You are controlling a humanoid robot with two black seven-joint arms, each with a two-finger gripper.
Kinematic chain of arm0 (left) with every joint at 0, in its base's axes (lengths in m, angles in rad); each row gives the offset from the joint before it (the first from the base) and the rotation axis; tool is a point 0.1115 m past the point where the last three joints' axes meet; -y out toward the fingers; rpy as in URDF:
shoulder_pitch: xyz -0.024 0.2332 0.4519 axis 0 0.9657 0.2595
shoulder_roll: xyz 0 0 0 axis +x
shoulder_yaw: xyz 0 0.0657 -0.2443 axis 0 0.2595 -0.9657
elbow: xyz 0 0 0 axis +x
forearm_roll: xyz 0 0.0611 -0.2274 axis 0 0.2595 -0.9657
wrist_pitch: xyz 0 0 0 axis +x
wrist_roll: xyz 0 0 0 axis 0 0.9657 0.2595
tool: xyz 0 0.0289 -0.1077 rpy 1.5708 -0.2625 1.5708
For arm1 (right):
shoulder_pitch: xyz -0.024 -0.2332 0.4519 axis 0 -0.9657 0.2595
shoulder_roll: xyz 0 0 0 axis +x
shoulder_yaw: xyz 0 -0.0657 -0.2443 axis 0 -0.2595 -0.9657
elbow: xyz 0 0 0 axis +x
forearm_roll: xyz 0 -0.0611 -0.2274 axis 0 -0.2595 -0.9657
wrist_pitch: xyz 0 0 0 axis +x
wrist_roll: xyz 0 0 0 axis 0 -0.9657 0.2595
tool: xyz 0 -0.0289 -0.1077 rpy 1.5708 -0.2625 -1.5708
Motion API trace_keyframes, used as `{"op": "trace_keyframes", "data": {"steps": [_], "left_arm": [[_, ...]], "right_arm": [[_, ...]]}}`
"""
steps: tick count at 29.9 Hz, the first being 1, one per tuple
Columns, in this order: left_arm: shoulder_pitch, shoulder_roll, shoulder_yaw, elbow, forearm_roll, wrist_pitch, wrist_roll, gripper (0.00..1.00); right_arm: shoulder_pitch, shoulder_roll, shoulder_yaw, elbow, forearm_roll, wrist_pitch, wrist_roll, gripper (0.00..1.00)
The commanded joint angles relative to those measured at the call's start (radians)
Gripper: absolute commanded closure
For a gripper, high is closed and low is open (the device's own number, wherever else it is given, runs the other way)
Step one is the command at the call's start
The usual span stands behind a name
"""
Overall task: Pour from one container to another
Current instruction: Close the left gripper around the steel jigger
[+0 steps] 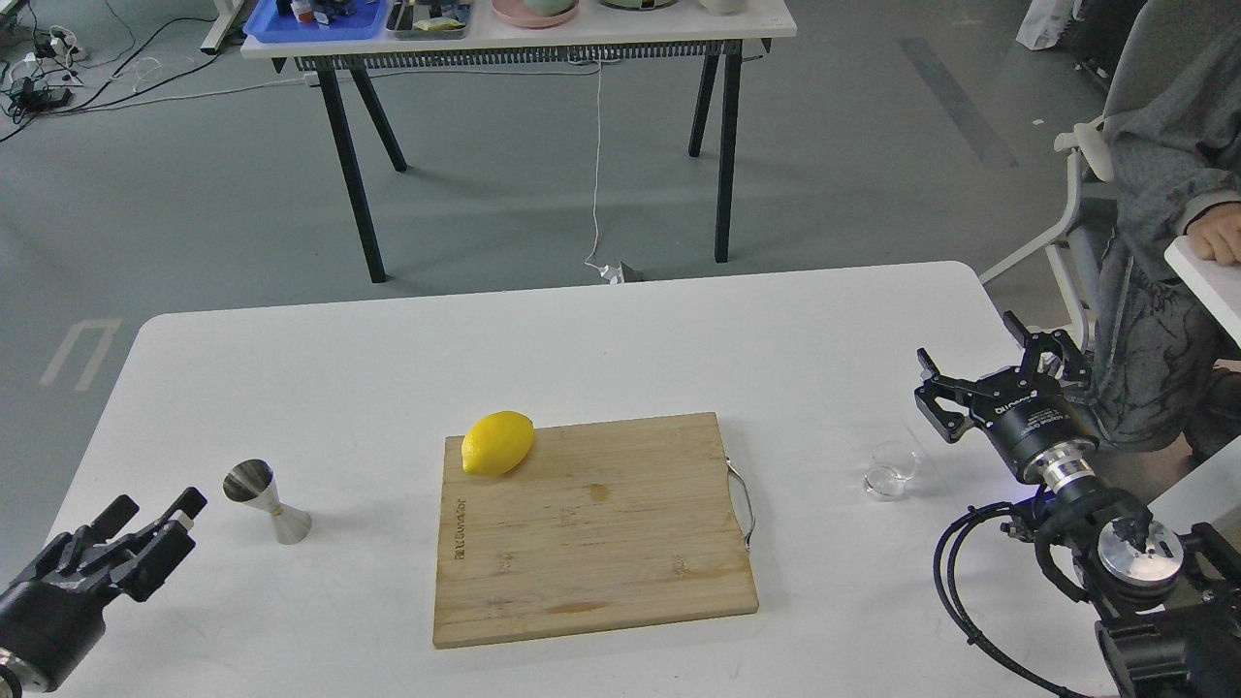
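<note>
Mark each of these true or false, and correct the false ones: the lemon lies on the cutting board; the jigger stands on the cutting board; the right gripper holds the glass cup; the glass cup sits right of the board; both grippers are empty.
1. The lemon lies on the cutting board: true, at its far left corner.
2. The jigger stands on the cutting board: false. It stands on the white table, left of the board.
3. The right gripper holds the glass cup: false. The gripper is open and apart from the cup, which rests on the table.
4. The glass cup sits right of the board: true.
5. Both grippers are empty: true; the left gripper is open too.
</note>
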Motion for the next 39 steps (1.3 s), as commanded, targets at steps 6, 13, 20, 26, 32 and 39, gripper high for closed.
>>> {"op": "trace_keyframes", "data": {"steps": [6, 13, 20, 26, 32, 39], "left_arm": [[0.006, -0.125, -0.003, 0.081, 0.056, 0.0, 0.0, 0.03], [-0.022, -0.167, 0.001, 0.147, 0.057, 0.0, 0.0, 0.02], [-0.074, -0.187, 0.014, 0.188, 0.056, 0.0, 0.0, 0.02], [-0.092, -0.217, 0.018, 0.221, 0.057, 0.0, 0.0, 0.02], [-0.112, -0.241, 0.018, 0.228, 0.061, 0.0, 0.0, 0.02], [-0.132, -0.273, 0.035, 0.27, 0.061, 0.0, 0.0, 0.02]], "right_arm": [[0.002, 0.0, -0.001, -0.001, 0.0, 0.0, 0.0, 0.01], [0.002, 0.0, -0.001, 0.0, 0.0, 0.0, 0.0, 0.01], [0.002, 0.0, 0.001, 0.0, 0.0, 0.0, 0.0, 0.01], [0.003, 0.0, 0.001, 0.0, 0.0, 0.0, 0.0, 0.01], [0.005, 0.0, 0.001, 0.0, 0.0, 0.0, 0.0, 0.01], [0.006, 0.0, 0.002, 0.0, 0.001, 0.0, 0.0, 0.01]]}}
